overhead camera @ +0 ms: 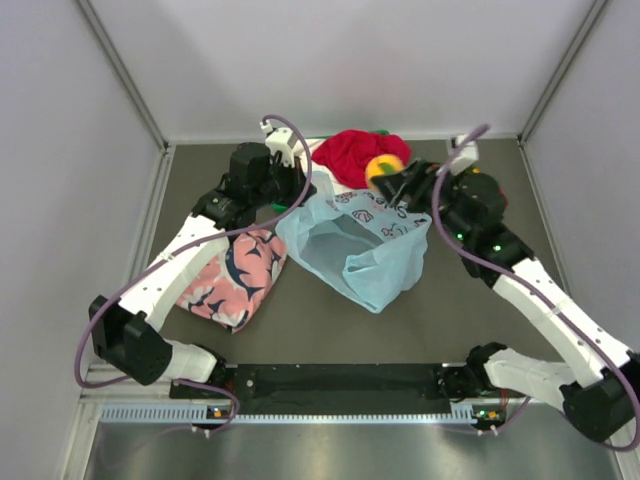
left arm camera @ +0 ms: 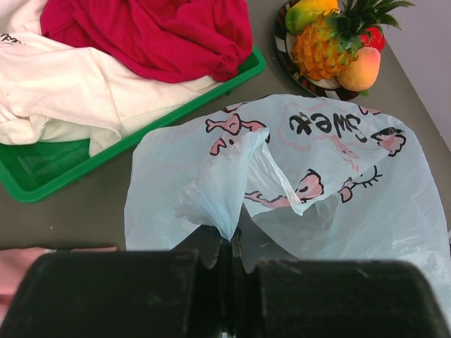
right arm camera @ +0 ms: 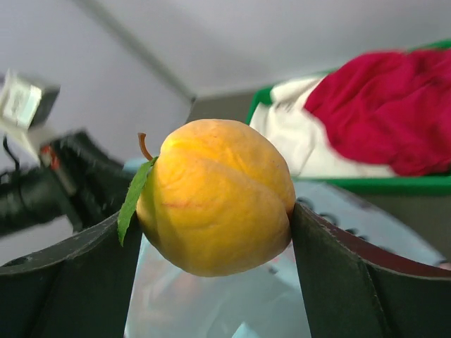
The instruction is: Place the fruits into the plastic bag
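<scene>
One yellow-orange fruit (right arm camera: pixel 215 197) clamped in right gripper (right arm camera: pixel 215 218), over far rim of plastic bag (overhead camera: pixel 385 270) | bag mouth (overhead camera: pixel 328 243) lies below, near-left of it | left gripper (left arm camera: pixel 231 248) pinched shut on bag edge | right arm nearer

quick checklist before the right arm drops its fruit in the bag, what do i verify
1. Grip: right claw shut on the yellow-orange fruit: ok.
2. Hold: left claw pinching the plastic bag edge: ok.
3. Opening: bag mouth open in the top view: ok.
4. Fruit over the mouth: not ok, it sits over the bag's far edge.
5. Fruit's height above the bag: cannot tell.
</scene>
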### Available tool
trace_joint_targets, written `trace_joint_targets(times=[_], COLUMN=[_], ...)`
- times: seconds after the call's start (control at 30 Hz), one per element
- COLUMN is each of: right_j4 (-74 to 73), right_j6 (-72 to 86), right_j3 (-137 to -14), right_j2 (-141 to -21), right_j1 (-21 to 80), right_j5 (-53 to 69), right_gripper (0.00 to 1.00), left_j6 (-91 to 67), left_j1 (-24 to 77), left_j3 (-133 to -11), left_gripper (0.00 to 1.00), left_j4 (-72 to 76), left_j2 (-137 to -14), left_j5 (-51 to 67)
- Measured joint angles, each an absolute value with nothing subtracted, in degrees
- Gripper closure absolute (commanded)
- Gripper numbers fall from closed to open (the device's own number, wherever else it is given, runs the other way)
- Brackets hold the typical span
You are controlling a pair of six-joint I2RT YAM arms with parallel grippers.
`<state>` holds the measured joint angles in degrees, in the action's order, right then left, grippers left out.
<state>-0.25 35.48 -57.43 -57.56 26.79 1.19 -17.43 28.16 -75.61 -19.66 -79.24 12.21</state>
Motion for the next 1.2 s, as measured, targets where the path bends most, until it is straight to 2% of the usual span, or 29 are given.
trace_joint_targets(times=[0.2, 0.37, 0.63, 0.8, 0.87, 1.07, 1.2], right_j4=[-1.69, -6.96, -8.23, -10.15, -11.53, -13.28, -12.86], right_j6=[33.8, 27.66, 25.63, 26.48, 26.83, 27.07, 27.99], right_j3=[-59.27, -64.95, -66.41, -66.46, -66.54, -65.17, -64.53], right_j2=[-67.72, -74.96, -79.77, -81.43, -82.28, -84.07, -85.82], right_j1=[37.23, 47.86, 51.09, 51.16, 51.16, 51.11, 51.11], right_j5=[8.16, 3.18, -0.95, -7.99, -13.13, -31.07, -38.5], right_gripper=[0.96, 0.95, 0.95, 0.96, 0.99, 1.0, 1.0], left_j6=[-17.47, -17.45, -17.43, -17.43, -17.43, -17.43, -17.43], left_j1=[28.16, 28.16, 28.16, 28.16, 28.16, 28.16, 28.16], left_j3=[-75.61, -75.61, -75.61, -75.61, -75.61, -75.61, -75.61], left_gripper=[1.0, 1.0, 1.0, 1.0, 1.0, 1.0, 1.0], left_j4=[-19.66, -19.68, -19.66, -19.68, -19.66, -19.66, -19.64], left_j2=[-79.24, -79.24, -79.2, -78.5, -77.97, -76.99, -76.69], left_j5=[12.14, 12.1, 12.08, 11.7, 11.6, 11.44, 11.44])
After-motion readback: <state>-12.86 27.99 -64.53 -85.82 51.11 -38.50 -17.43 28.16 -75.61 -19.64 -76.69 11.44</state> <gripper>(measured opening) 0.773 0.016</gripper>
